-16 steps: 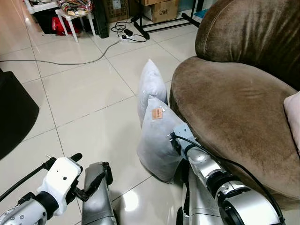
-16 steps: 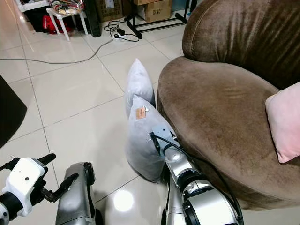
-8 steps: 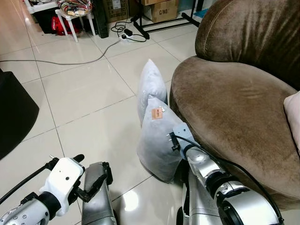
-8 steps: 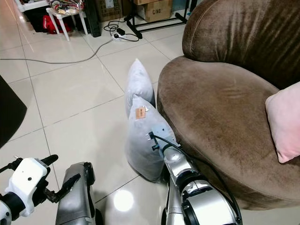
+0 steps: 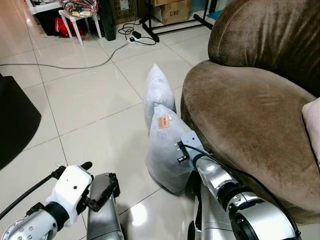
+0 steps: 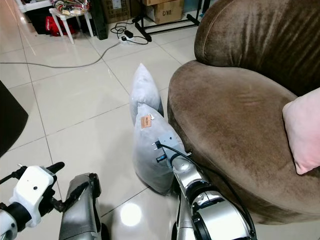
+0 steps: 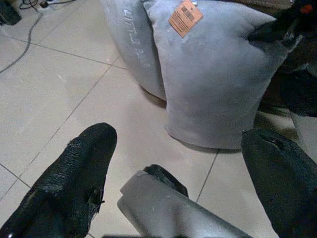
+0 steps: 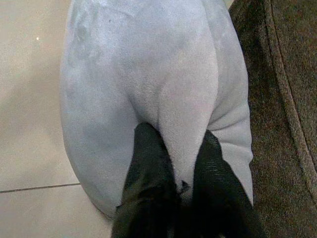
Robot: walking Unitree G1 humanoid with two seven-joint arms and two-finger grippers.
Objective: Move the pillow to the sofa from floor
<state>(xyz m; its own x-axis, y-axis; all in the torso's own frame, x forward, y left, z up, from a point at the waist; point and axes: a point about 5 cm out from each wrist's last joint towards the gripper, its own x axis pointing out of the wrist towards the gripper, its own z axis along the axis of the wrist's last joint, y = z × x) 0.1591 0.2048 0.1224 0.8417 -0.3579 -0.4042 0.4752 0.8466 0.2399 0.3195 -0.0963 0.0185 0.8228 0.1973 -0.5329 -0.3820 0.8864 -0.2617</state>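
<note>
Head views: my right gripper (image 6: pixel 167 156) is pushed into the near grey pillow (image 5: pixel 167 150), which stands on edge on the tiled floor (image 5: pixel 95 95), leaning on the front of the brown sofa (image 5: pixel 250 115). Its long axis runs roughly upright, orange tag (image 5: pixel 163 122) near the top corner. A 2nd grey pillow (image 5: pixel 158 90) stands just behind it at 12 o'clock, touching it. The sofa seat lies at 2 o'clock from my right fingers, just beside and above the pillow, so the lift has to go up and over toward 2–3 o'clock. My right arm is the nearer one by far. A pink cushion (image 6: pixel 302 132) sits at the far right of the seat. My left gripper (image 5: pixel 92 192) hangs low at 7 o'clock, well apart from the pillow.

Left wrist view: my left fingers (image 7: pixel 74 173) are spread wide, nothing between them; both grey pillows and the tag lie ahead across bare tile.

Right wrist view: my right fingertips (image 8: pixel 148 163) are pinching a fold of the pillow fabric, pressed close with cloth bunched between them; sofa edge alongside.

Containers: cardboard box (image 5: pixel 172 11) far off at 12 o'clock, contents can't tell.

Judgement: grip looks set, lift not yet begun.
</note>
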